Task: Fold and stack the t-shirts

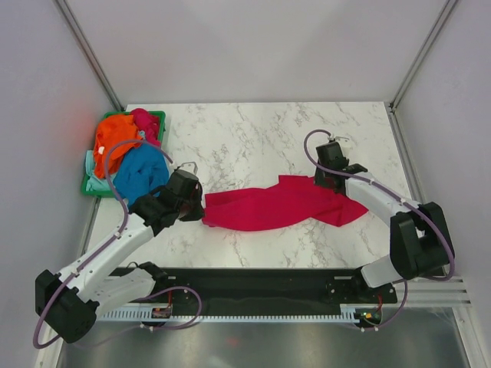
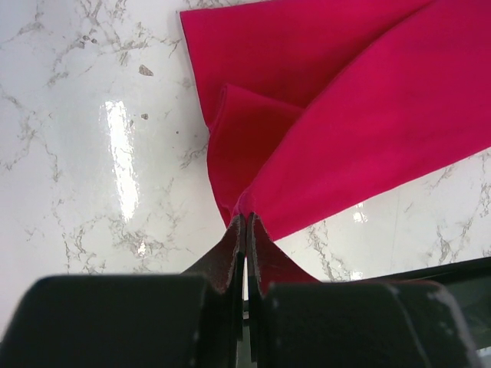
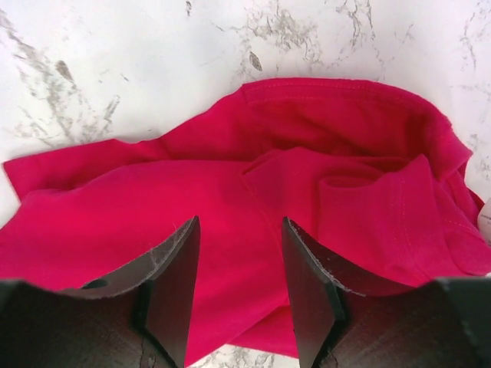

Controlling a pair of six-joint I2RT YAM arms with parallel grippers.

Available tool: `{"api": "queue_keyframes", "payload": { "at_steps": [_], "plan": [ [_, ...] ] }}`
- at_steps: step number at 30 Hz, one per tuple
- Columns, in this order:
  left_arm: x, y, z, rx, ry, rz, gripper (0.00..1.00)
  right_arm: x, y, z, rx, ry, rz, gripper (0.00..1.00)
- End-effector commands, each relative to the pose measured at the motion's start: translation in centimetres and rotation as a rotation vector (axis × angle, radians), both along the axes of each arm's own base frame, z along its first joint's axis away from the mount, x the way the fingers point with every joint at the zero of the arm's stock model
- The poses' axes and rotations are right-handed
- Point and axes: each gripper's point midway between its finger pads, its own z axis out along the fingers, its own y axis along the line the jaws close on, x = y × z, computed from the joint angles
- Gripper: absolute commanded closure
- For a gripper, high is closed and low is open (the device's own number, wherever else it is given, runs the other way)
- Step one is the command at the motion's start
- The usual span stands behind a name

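A magenta-red t-shirt (image 1: 280,205) lies stretched and rumpled across the middle of the marble table. My left gripper (image 1: 201,205) is shut on its left end; in the left wrist view the jaws pinch a corner of the red cloth (image 2: 345,115) at the gripper tip (image 2: 245,218). My right gripper (image 1: 328,182) is open just over the shirt's right end; in the right wrist view the red cloth (image 3: 253,192) lies bunched between and beyond my gripper (image 3: 238,257). The orange t-shirt (image 1: 116,134) and blue t-shirt (image 1: 143,172) sit heaped at the basket. Pale mint cloth (image 1: 93,182) peeks out below them.
The green plastic basket (image 1: 157,117) stands at the far left of the table, with more magenta-red cloth (image 1: 146,123) at its top. A black rail (image 1: 253,284) runs along the near edge. Grey walls enclose the table (image 1: 261,130).
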Motion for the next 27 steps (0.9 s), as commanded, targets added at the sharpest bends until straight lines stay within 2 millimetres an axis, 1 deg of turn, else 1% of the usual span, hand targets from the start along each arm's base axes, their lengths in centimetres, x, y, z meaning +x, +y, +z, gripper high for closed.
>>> {"api": "queue_keyframes", "payload": {
  "at_steps": [1,2,5,13,16,18,21,24,27],
  "plan": [
    [0.2,0.0,1.1,-0.005,-0.042,-0.032,0.98,1.4,-0.3,-0.1,-0.029,-0.009,-0.027,0.46],
    [0.2,-0.1,1.1,-0.006,-0.043,-0.034,0.98,1.5,-0.3,-0.8,-0.037,0.008,-0.025,0.47],
    [0.1,-0.1,1.1,-0.010,-0.043,-0.035,0.98,1.8,-0.3,-1.6,-0.051,0.024,-0.029,0.50],
    [0.1,0.0,1.0,-0.009,-0.042,-0.028,0.98,3.1,-1.5,-1.1,-0.134,-0.001,-0.046,0.57],
    [0.1,0.0,1.1,-0.011,-0.046,-0.026,0.98,3.4,-1.8,-1.4,-0.142,0.004,-0.046,0.62],
    [0.1,0.1,1.1,-0.013,-0.051,-0.024,0.98,3.3,-2.0,-1.9,-0.143,0.019,-0.045,0.64],
    [0.0,0.1,1.0,-0.008,-0.049,-0.022,0.98,3.3,-2.1,-2.5,-0.142,0.030,-0.042,0.64],
    [0.1,0.1,1.1,-0.010,-0.050,-0.021,0.98,3.2,-2.0,-3.0,-0.137,0.042,-0.037,0.62],
    [0.1,0.2,1.1,-0.011,-0.053,-0.019,0.98,3.1,-2.1,-3.2,-0.140,0.045,-0.038,0.64]
  ]
}}
